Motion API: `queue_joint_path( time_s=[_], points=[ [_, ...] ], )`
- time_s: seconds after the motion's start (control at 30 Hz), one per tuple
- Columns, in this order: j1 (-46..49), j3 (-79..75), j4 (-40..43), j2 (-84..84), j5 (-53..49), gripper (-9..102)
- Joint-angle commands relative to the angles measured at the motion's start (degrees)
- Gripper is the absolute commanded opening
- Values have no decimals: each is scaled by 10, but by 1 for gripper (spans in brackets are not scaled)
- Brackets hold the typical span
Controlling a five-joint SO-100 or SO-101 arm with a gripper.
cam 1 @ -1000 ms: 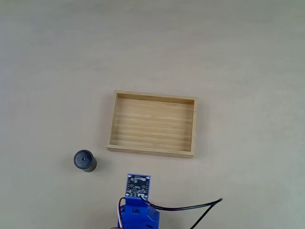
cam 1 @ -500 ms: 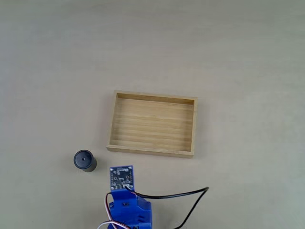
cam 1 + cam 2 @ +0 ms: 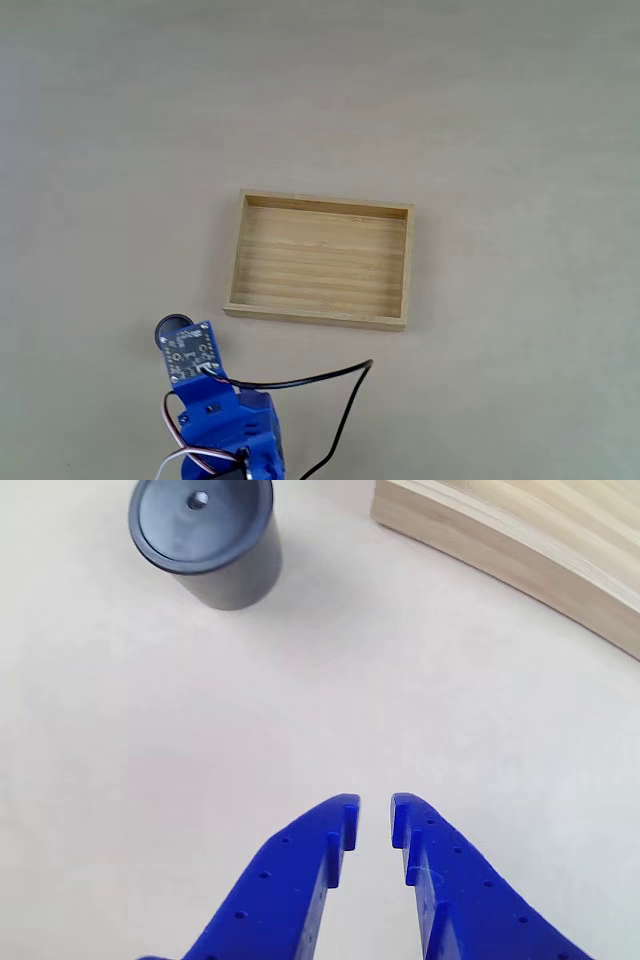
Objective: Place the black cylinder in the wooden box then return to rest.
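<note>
So, fixed view first: the black cylinder (image 3: 170,326) sits on the desk (image 3: 500,120) to the left of the wooden box (image 3: 320,260) and a bit nearer the camera than the box's near wall, clearly apart from it. Most of it is covered by the arm's blue wrist and the little circuit board on top, so just a sliver of the round top pokes out at the upper left. The box is lying flat with nothing in it. A black cable loops off to the right of the arm. From this angle the fingertips are hidden under the arm, so you can't read the pincer here.

Other view, looking along the fingers: the pincer (image 3: 375,825) is low in frame with its two blue tips nearly together, only a thin slit between them, holding nothing. The cylinder (image 3: 205,540) stands upright at the far left, well ahead of the tips and off to their left. A corner of the box (image 3: 500,550) shows at the far right, cut off by the frame edge.

My guess on handling: it looks rigid and light, with a smooth matte side that could slip. I'd open wide and pinch it across the curved wall around mid-height. The dimple on top is no use for gripping. Its top edge is clipped by the frame.
</note>
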Motion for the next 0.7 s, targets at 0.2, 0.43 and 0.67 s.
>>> queue_joint_path(
  time_s=[0.2,0.43,0.67],
  points=[
    [-25,-98,-33,76,-14,26],
    [-25,-101,-120,134,-14,30],
    [-24,-115,-172,177,-13,30]
  ],
)
